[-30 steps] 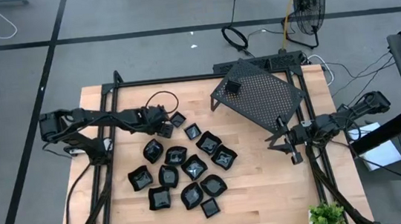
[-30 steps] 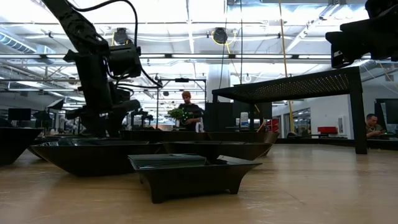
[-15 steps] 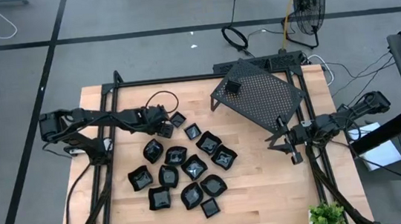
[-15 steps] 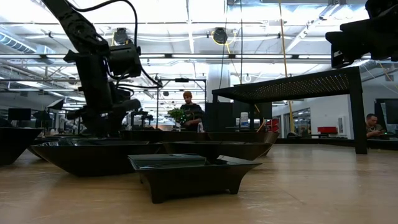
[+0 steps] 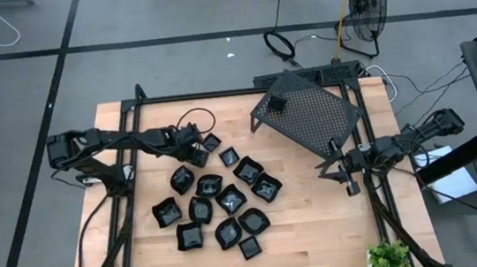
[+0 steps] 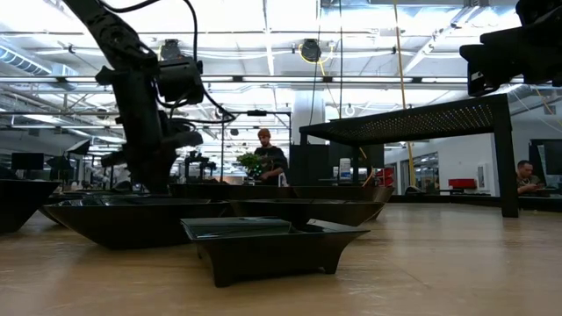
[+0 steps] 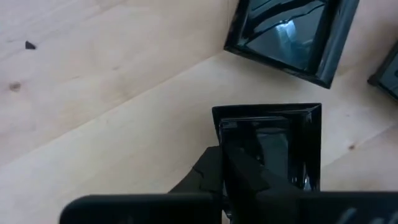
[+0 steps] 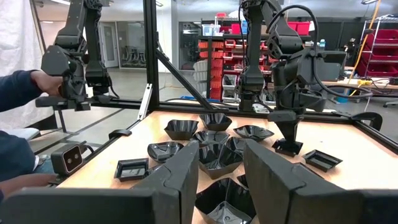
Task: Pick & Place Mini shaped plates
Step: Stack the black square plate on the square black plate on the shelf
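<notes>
- While the right gripper [image 5: 347, 178] waits near the right edge of the table [image 5: 319, 223] with its fingers [image 8: 186, 174] spread apart, the left gripper [image 5: 195, 147] is down low at the far left of the pile.
- Its fingers [image 7: 239, 171] pinch the rim of a small square plate [image 7: 280, 140] that sits on the wood.
- Another square plate [image 7: 292, 37] lies just beside it.
- Most of the mini shaped plates [image 5: 219, 202] sit bunched in the middle of the table.
- One small plate [image 5: 276, 105] sits on the big black rack [image 5: 313, 121] at the far right.
- A person [image 6: 268, 158] stands far off in the room behind.
</notes>
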Controlling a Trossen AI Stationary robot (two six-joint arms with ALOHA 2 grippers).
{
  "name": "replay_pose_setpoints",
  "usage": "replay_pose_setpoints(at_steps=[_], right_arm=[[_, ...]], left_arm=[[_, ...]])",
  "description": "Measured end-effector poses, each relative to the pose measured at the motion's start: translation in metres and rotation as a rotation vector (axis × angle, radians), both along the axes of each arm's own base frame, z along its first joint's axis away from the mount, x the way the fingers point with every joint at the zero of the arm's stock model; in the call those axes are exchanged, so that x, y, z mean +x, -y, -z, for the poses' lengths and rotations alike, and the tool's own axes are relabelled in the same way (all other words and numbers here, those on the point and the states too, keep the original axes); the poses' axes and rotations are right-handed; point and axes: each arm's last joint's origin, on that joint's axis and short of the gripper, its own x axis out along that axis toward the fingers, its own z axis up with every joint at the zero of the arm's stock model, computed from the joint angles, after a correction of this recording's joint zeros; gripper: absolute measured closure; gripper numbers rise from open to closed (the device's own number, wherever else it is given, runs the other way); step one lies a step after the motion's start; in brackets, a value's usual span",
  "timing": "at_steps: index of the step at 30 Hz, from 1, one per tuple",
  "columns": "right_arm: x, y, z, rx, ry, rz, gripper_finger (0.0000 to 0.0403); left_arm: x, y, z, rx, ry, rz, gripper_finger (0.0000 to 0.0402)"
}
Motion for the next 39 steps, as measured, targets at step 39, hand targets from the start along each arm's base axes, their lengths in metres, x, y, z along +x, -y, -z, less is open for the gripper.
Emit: replay_pose_setpoints(at_steps=[39], right_arm=[[0.000,0.000,0.000,0.000,0.001,0.000,0.0289]], left_arm=[[0.144,-0.036,-0.224,0.421,0.668,0.341,0.0387]])
